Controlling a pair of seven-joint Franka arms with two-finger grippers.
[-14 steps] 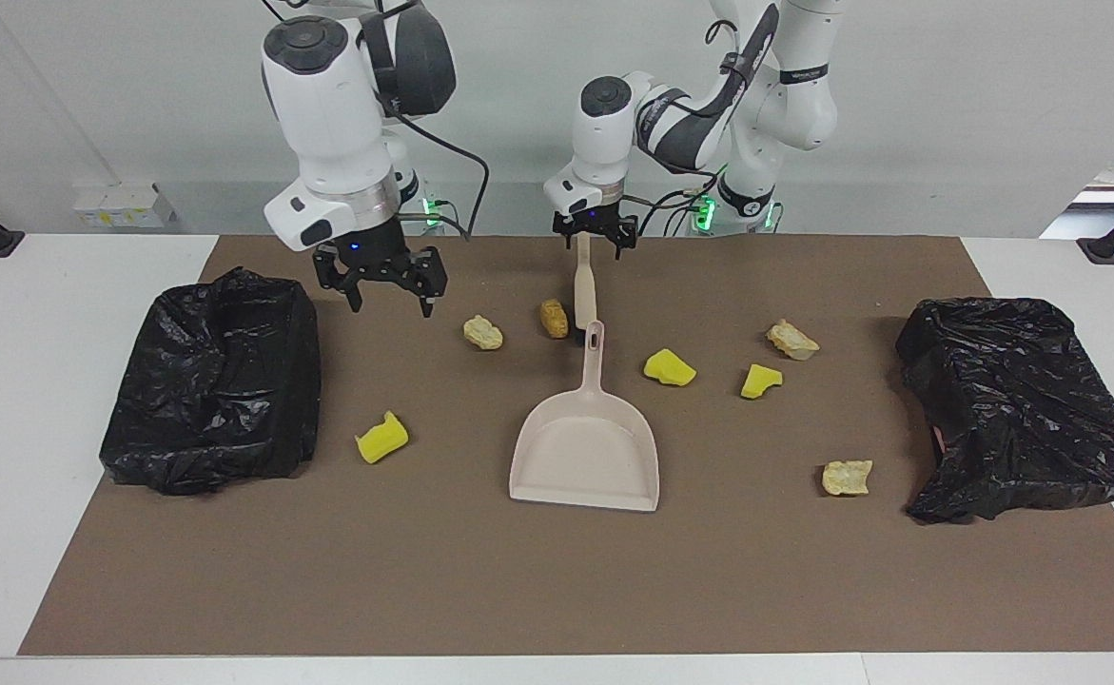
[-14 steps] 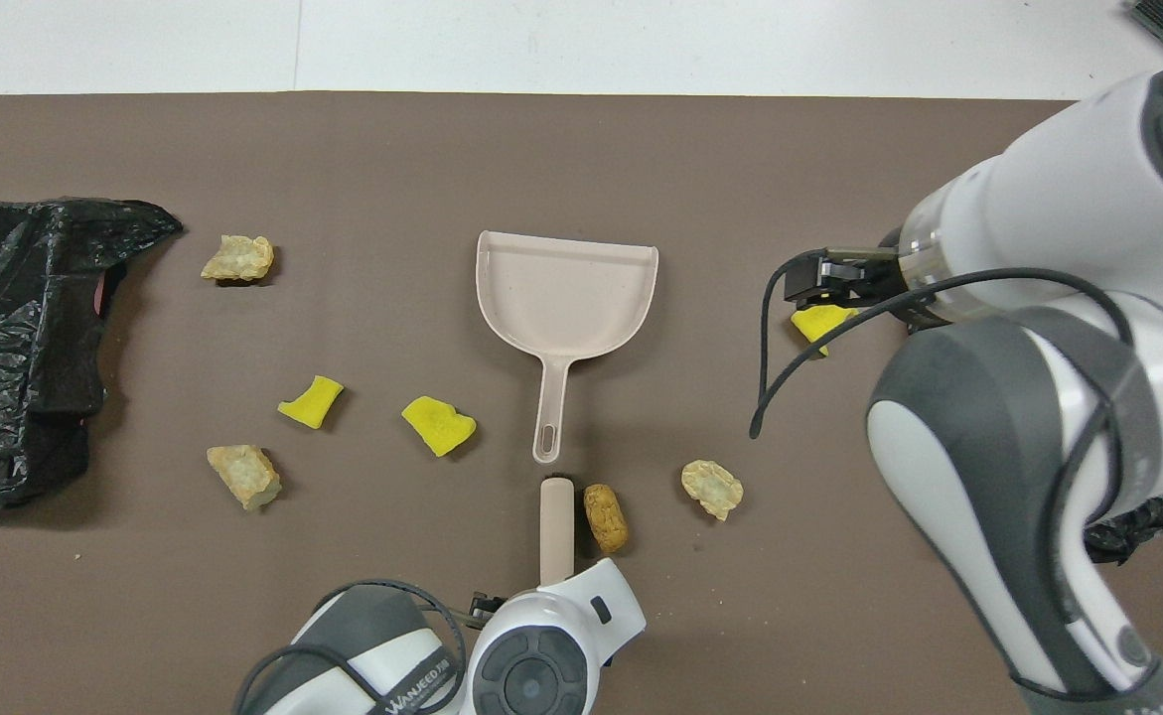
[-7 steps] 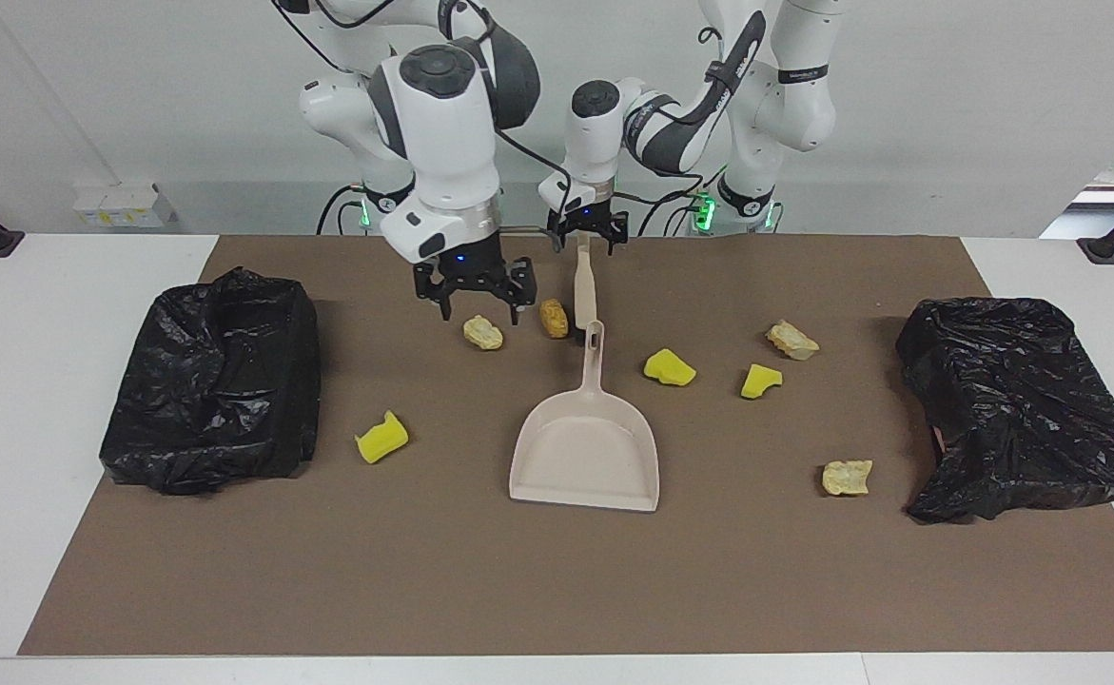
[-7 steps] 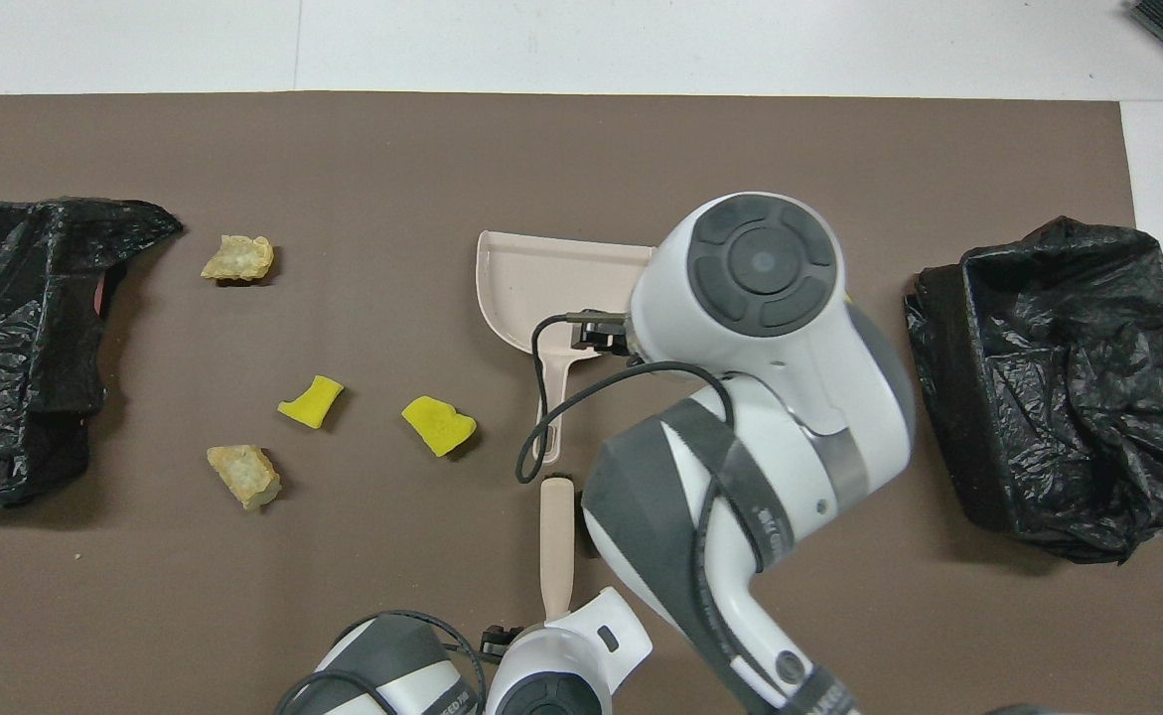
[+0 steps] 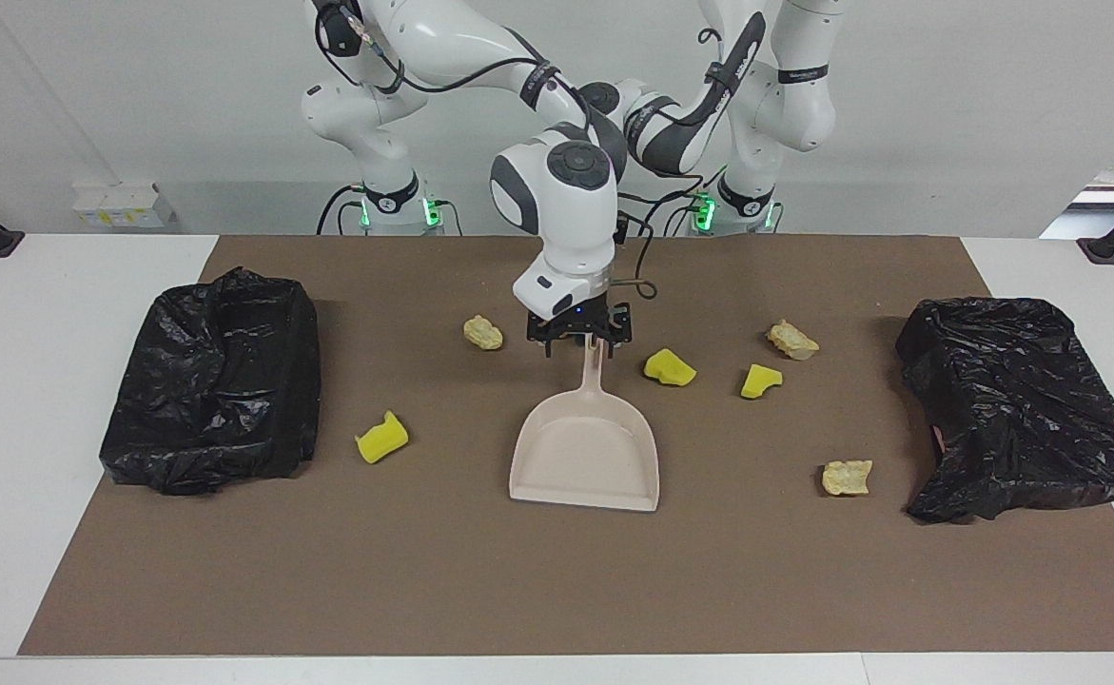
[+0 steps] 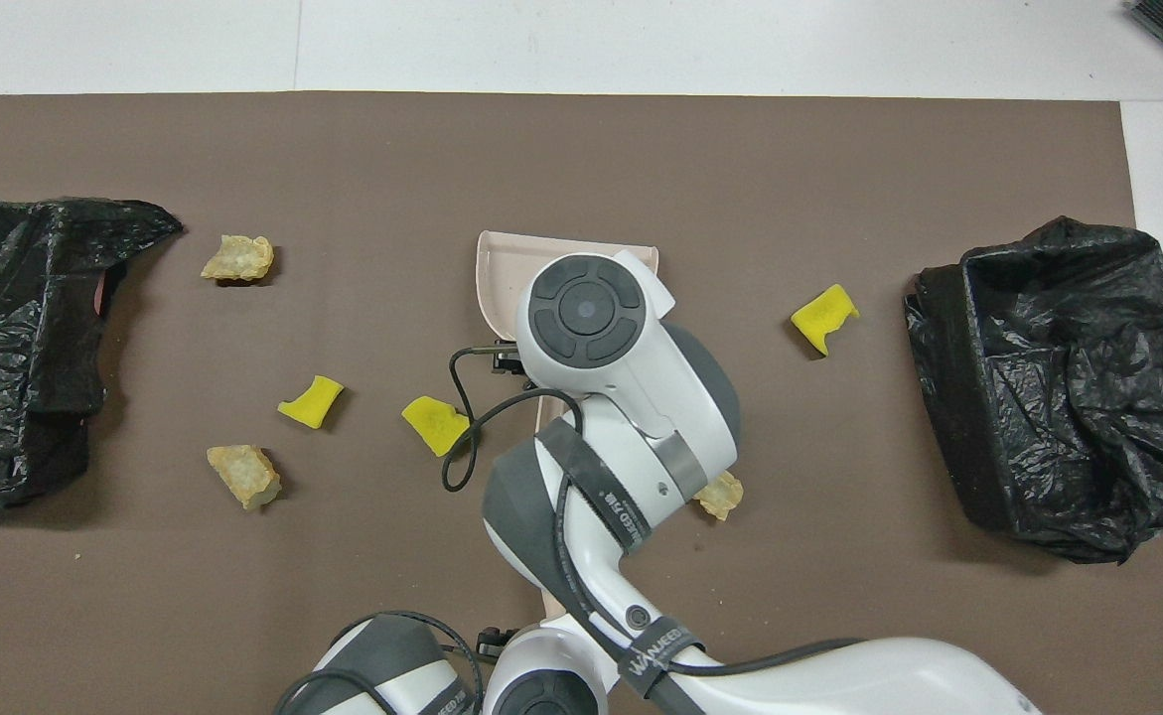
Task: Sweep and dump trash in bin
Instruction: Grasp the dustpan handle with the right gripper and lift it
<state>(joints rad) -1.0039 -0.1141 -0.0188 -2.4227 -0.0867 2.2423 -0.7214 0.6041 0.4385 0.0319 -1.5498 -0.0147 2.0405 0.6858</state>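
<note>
Starting at the robots' edge, the left gripper (image 6: 490, 641) sits tucked under its own wrist, nearer to the robots than the pale pink plastic dustpan (image 5: 585, 457). It is mostly hidden, so I cannot tell whether it is wide or narrow.

Next out, level with the tip of the dustpan's handle, a beige bread-like chunk (image 5: 483, 332) lies toward the right arm's end and another beige chunk (image 5: 791, 340) toward the left arm's end.

Now the action: the right gripper (image 5: 580, 348) hangs well above the pan end of that handle, jaws spread wide, a finger on each side and nothing clamped.

Just beside the handle, toward the left arm's end, lies a bright yellow foam wedge (image 5: 670, 367), with a second yellow wedge (image 5: 760, 381) past it. A third yellow wedge (image 5: 381, 437) lies beside the pan toward the right arm's end.

Level with the pan's open lip, toward the left arm's end, sits the last beige chunk (image 5: 847, 477).

Everything rests on the brown mat (image 5: 518, 590). A black bag-lined bin (image 5: 214, 381) stands at the right arm's end and another black-bagged bin (image 5: 1023, 409) at the left arm's end, both well apart from the dustpan.
</note>
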